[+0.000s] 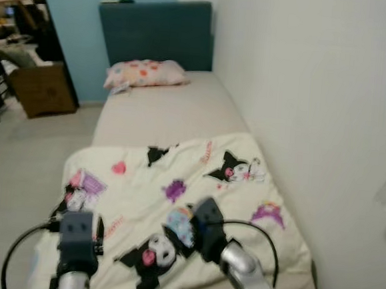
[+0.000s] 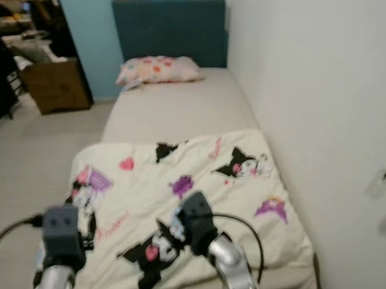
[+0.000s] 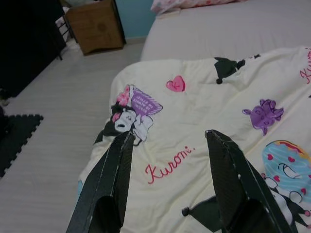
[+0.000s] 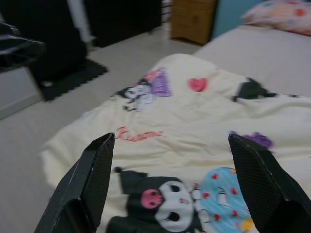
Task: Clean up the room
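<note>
Both hands are hovering with fingers spread apart, left hand (image 3: 167,182) and right hand (image 4: 170,182), cartoon blanket (image 1: 176,190) lying on the bed (image 1: 169,109) just under them, pillow (image 1: 145,74) way beyond.

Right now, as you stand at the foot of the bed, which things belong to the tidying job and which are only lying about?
For the job:
- cartoon blanket, spread over the lower part of the bed
- left pincer and right pincer, both open above it
- pillow by the headboard

Lying about:
- wooden box on the floor
- black mat
</note>
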Motion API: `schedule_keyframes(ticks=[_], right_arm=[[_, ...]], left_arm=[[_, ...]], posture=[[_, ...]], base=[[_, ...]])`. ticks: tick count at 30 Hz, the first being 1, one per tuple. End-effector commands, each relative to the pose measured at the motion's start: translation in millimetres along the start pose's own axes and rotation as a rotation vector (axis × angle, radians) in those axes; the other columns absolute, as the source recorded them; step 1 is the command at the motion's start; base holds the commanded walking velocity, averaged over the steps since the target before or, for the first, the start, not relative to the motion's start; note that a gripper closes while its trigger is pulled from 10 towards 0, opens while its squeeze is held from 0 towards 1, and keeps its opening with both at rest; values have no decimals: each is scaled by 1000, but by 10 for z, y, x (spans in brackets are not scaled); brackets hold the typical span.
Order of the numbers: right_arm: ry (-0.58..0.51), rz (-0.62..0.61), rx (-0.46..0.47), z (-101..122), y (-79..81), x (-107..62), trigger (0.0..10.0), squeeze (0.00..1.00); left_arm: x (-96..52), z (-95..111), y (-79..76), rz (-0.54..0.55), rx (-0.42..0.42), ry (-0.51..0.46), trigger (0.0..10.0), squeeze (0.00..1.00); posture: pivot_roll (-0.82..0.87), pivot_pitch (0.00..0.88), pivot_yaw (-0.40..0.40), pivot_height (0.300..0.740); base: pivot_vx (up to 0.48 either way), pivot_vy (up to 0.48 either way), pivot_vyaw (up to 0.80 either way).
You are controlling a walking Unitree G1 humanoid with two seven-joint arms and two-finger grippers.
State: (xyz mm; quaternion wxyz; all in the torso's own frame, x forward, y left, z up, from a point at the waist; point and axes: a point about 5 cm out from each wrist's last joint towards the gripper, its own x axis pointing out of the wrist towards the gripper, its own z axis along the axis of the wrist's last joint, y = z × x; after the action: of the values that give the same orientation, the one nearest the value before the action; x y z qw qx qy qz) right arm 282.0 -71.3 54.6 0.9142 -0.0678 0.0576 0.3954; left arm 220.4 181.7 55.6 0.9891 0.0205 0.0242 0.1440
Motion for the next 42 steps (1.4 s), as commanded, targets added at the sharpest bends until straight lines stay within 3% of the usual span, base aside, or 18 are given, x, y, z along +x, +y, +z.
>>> schedule_keyframes(ticks=[1, 13, 16, 24, 42], right_arm=[[-6, 9, 13, -6, 29, 5, 10000, 0], [15, -34, 1, -35, -14, -4, 10000, 0], [74, -142, -36, -85, -149, -15, 10000, 0], [107, -215, -67, -112, -257, -41, 10000, 0], [126, -250, -85, -159, -308, -87, 10000, 0]], left_arm=[[-13, -17, 48, 22, -3, 5, 10000, 0], [-22, -31, 34, -3, -6, 9, 10000, 0], [-9, -44, 7, -34, 1, 16, 10000, 0], [29, -45, -50, -61, -24, 25, 10000, 0], [51, -44, -95, -62, -6, 13, 10000, 0]], posture=[[-67, 0, 27, 735], [-70, 0, 26, 735], [-72, 0, 23, 735], [-72, 0, 18, 735], [-95, 0, 15, 735]], base=[[0, 0, 0], [0, 0, 0], [0, 0, 0], [0, 0, 0], [0, -61, 0]])
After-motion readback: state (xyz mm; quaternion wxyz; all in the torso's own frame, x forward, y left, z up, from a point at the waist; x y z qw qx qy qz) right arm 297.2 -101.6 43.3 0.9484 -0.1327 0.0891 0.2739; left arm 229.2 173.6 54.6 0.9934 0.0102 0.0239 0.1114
